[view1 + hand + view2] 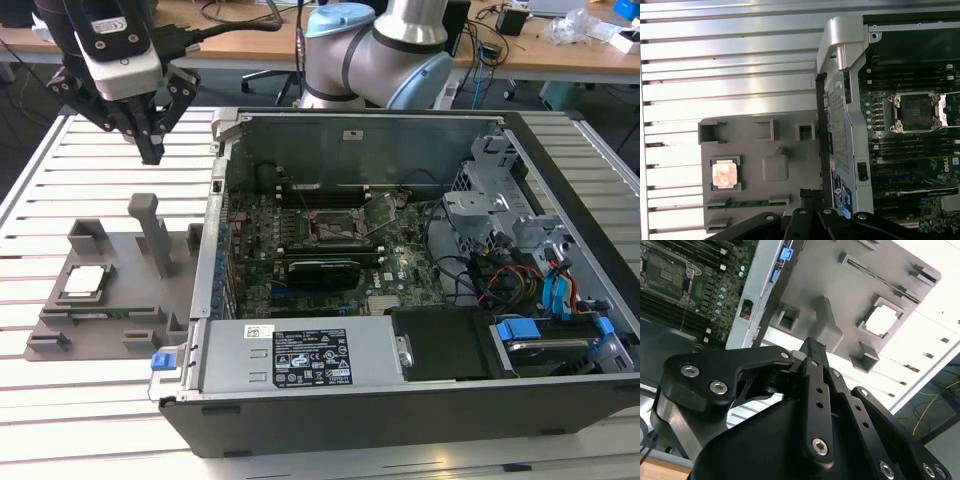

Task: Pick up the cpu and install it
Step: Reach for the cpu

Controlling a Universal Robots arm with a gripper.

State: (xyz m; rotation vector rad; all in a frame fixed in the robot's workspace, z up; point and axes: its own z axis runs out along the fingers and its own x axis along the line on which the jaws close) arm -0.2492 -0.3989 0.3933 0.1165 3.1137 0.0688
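Black gripper (pixel 810 346) links loom closest in both wrist views. From them the fingers (pixel 815 390) run to a single tip, pressed together with nothing pinched between them. In the exterior view the gripper (pixel 152 150) hangs above the slatted counter (pixel 40 170), over the far end of a grey tray (pixel 120 300) that lies just beside the open case (pixel 400 400), on the exterior view's left.

The cpu (pixel 83 282) lies flat in a square pocket of that tray, pale metal top upward, well apart from the fingertip and lower than it. Both wrist views show it seated there too (pixel 724 174) (pixel 883 320). The socket (pixel 335 228) on the board inside the case sits empty with its frame raised.

Going by its look, the cpu should be light and stiff but delicate. The metal top is smooth and likely slippery, and the underside, which is hidden, probably should not be scraped or pressed. The best hold seems to be on two opposite edges of the thin tan rim, kept level. The pocket's walls sit close around it, and I cannot tell how much room they leave for fingertips.
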